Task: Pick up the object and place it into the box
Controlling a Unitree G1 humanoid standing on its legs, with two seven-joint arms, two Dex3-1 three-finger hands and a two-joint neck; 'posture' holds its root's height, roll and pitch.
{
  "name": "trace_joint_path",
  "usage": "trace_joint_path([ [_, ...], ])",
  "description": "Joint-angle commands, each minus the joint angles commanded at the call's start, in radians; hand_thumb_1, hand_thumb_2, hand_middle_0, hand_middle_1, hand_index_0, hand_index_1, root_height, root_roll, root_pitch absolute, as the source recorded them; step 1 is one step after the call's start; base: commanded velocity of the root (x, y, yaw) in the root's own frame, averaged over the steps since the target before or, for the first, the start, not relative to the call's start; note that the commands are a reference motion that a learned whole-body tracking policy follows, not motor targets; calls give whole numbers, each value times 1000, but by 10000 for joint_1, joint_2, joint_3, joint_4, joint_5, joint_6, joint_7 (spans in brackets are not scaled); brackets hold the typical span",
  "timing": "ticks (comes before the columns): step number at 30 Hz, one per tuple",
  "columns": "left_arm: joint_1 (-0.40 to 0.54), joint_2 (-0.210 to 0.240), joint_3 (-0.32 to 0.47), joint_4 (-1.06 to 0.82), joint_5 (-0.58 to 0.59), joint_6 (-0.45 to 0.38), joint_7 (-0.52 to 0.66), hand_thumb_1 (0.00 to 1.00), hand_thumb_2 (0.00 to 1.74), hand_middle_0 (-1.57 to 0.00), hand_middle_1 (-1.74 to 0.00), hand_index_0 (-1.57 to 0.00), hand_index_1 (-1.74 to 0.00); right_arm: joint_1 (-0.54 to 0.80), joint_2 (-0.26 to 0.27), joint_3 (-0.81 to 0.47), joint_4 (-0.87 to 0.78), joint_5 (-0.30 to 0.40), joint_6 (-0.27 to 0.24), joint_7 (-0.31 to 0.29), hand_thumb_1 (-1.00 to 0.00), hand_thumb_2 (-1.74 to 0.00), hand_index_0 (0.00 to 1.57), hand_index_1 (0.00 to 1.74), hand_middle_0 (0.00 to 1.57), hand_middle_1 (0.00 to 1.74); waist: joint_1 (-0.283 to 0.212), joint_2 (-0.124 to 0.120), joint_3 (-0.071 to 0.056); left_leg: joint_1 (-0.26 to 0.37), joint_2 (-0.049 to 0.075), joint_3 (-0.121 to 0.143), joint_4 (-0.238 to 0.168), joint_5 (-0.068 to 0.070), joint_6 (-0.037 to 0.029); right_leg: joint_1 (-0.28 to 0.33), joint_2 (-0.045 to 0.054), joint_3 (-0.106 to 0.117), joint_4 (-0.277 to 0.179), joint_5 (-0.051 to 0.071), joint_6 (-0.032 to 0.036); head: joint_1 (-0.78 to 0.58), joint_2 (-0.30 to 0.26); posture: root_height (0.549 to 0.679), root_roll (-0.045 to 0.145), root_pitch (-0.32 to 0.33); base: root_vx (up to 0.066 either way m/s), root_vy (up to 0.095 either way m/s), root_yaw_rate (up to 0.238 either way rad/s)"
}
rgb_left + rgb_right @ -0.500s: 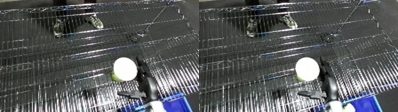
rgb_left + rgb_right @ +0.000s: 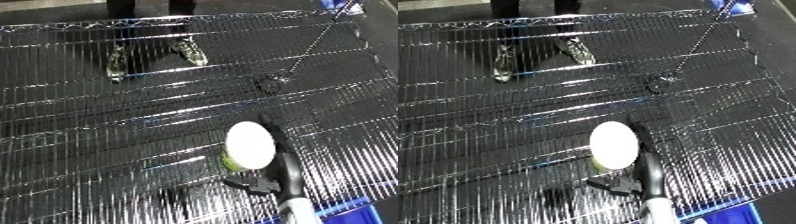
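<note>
- Blue bin (image 2: 342, 212): a corner shows at the lower right edge, below the wire surface.
- Right hand (image 2: 282, 172): black, rising from a white forearm at the bottom edge; its fingers are open beside the object.
- Object (image 2: 249, 146): a rounded item with a white face and a pale green rim, standing beside the right hand on the lower right part of the shelf.
- Wire shelf (image 2: 107, 130): a silver grid filling the view; the dark floor shows through it.
- Left hand: out of view.
</note>
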Motion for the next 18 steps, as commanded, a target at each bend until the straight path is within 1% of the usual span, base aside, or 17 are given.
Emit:
trace_joint_path([
  [6, 25, 7, 13, 8, -105, -33, -62, 1000, 1740, -1570, -1740, -1570, -1740, -91, 26, 69, 221, -45, 6, -24, -650, -1131, 1020, 1131, 1020, 1131, 23, 10, 0, 111, -21, -32, -112, 33, 11, 89, 1, -37, -50, -9, -19, 43, -1, 622, 37, 221, -5, 9, 18],
  [13, 29, 8, 14, 10, -106, -35, -64, 1000, 1740, -1570, -1740, -1570, -1740, -91, 29, 72, 224, -46, 5, -25, -1000, -1740, 1570, 1740, 1570, 1740, 19, 10, 0, 119, -22, -34, -121, 38, 11, 97, 0, -39, -57, -6, -19, 43, -1, 622, 37, 220, 0, 0, 0],
  [17, 29, 8, 14, 10, -106, -35, -64, 1000, 1740, -1570, -1740, -1570, -1740, -91, 29, 72, 224, -46, 5, -25, -1000, -1740, 1570, 1740, 1570, 1740, 19, 10, 0, 119, -23, -34, -121, 38, 11, 97, 0, -39, -57, -6, -19, 43, -1, 622, 37, 220, 0, 0, 0],
  [18, 183, 3, 26, 41, -125, -229, -155, 1000, 1740, -1570, -1740, -1570, -1740, 190, 3, -7, -20, -187, -71, -206, -1000, -1740, 1570, 1740, 1570, 1740, -58, -94, 0, 737, 9, -30, -605, 161, -28, 657, 40, -57, -547, 96, 4, -66, -112, 629, 37, 200, -97, 44, -122],
])
